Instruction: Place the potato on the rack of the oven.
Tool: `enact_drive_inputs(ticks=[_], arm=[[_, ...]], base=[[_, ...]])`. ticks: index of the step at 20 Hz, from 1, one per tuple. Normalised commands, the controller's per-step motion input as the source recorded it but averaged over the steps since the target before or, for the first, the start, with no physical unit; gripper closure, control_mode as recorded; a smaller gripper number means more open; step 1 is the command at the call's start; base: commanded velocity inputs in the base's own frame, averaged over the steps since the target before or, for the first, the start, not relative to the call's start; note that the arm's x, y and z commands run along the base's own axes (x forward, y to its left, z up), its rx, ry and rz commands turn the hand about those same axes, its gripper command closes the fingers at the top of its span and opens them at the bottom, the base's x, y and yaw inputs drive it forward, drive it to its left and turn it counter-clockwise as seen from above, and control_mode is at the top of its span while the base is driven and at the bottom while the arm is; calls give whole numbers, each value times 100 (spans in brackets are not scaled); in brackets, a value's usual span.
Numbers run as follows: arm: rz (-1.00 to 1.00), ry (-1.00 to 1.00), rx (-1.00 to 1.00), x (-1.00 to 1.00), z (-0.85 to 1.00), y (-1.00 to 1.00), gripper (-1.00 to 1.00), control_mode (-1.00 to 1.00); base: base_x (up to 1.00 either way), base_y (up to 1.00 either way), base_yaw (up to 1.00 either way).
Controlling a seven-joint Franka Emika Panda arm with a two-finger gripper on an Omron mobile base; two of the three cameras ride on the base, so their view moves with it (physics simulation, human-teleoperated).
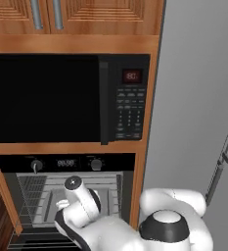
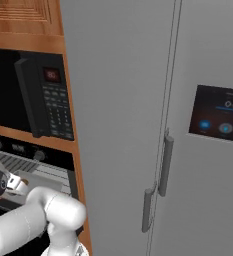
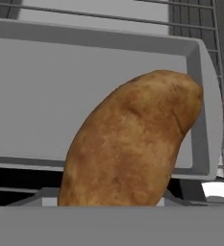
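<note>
- Potato (image 3: 132,144) sits nearest the hand camera, brown and lumpy, rising from the bottom edge and leaning up to the right. It is carried at the pincer, over the near lip of a grey tray.
- Oven (image 1: 66,196) stands open below the black microwave (image 1: 66,98), set in wood cabinetry; its black control strip (image 1: 66,163) with knobs and a display runs above the light grey cavity. A tall grey refrigerator (image 2: 153,100) stands to the right.
- Grey tray (image 3: 46,86), shallow and rimmed, lies inside the cavity directly beyond the potato.
- Rack (image 3: 195,19) shows as thin wire bars past the tray's far rim and along its right side.
- Pincer: fingertips are hidden behind the potato, so contact is not seen directly; judged to be pinching the potato, since it hangs there unsupported.
- Arm (image 1: 81,196) reaches into the oven mouth.
- Recommendation: carry the potato further in until it is over bare bars, not over the tray's rim. Lower until it rests before releasing; being oval, it may roll, so lay it lengthwise across several bars.
</note>
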Motion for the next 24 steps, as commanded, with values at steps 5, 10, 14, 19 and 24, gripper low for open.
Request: enact_drive_inputs(ticks=[5,10,14,19,24], arm=[[-4,0,-8,21,-38,4,100,-100],[-4,0,-6,22,-32,3,100,-100],[-8,0,-5,26,-31,1,100,-100],[-2,-1,-4,23,-37,0,100,-100],[0,0,0,14,-25,0,-100,-100]], base=[[0,0,0],[0,0,0],[0,0,0],[0,0,0],[0,0,0]])
